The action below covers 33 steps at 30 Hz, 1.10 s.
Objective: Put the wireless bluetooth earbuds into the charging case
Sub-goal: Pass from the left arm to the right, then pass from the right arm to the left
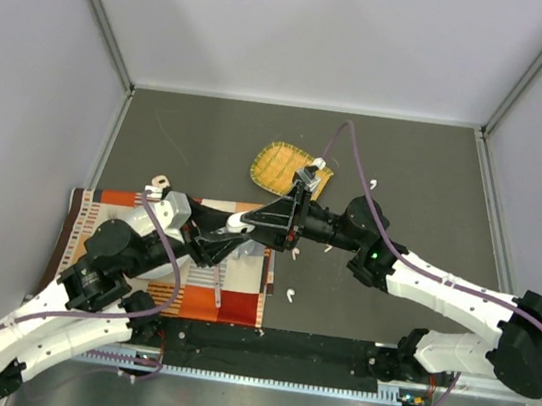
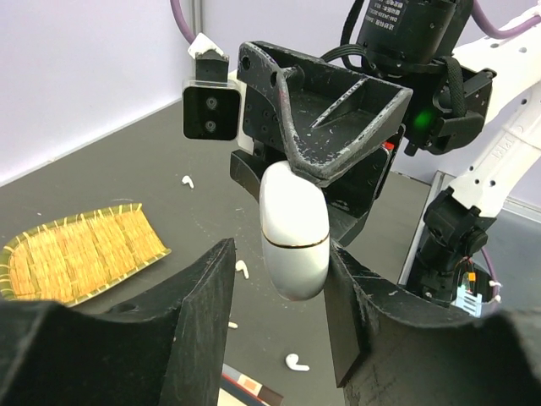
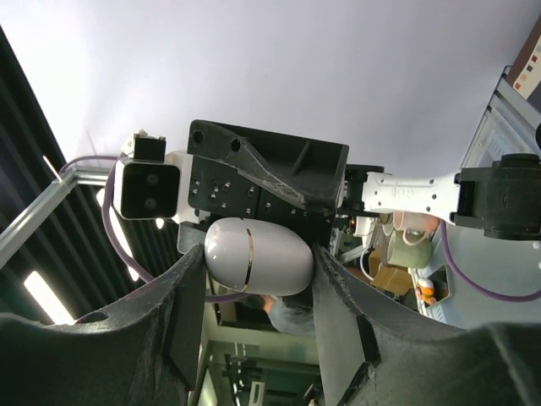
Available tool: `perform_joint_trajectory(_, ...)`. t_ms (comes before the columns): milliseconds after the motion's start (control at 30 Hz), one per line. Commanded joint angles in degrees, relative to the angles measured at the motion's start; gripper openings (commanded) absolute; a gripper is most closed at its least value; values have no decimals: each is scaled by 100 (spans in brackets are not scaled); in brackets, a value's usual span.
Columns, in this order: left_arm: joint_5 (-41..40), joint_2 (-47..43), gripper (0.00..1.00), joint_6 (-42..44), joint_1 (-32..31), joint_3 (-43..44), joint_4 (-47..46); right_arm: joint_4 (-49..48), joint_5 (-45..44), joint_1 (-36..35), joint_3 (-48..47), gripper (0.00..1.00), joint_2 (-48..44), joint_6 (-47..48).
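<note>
The closed charging case (image 2: 293, 233) hangs between both grippers: the right gripper (image 3: 254, 262) pinches it, the left gripper (image 2: 279, 279) stands slightly spread around it. No wireless bluetooth earbuds (image 2: 296, 364) are inserted yet; several lie loose on the tabletop (image 2: 127, 169).

Both arms: white link shells, black joint housings, purple cable looped along each. Left gripper (image 1: 228, 240) and right gripper (image 1: 271, 215): black wedge-shaped fingers, paint scuffed to grey along the edges. Behind the jaws of each, a white camera block with two dark lenses. Green LED lit on the right arm's black joint, further back from its jaws. White link carries small printed lettering.
</note>
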State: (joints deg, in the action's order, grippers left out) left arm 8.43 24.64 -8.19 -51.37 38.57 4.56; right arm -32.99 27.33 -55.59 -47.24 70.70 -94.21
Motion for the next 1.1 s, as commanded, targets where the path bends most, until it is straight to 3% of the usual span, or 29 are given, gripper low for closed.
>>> perform_joint_trajectory(0,-122,-21,50,-69,-4,-68,-640,-471,62,-4,5,14,14,-80)
perform_joint_trajectory(433,-78,-21,49,-166,-4,-165,-957,-533,44,-4,66,14,58,-141)
perform_joint_trajectory(700,-69,5,40,-175,-4,-200,-983,-577,70,-4,40,14,85,-159)
perform_joint_trajectory(967,-78,32,18,-219,-4,-192,-992,-586,97,-4,49,17,111,-115)
perform_joint_trajectory(1067,-95,32,22,-219,-4,-192,-992,-42,62,-4,-74,17,-12,183)
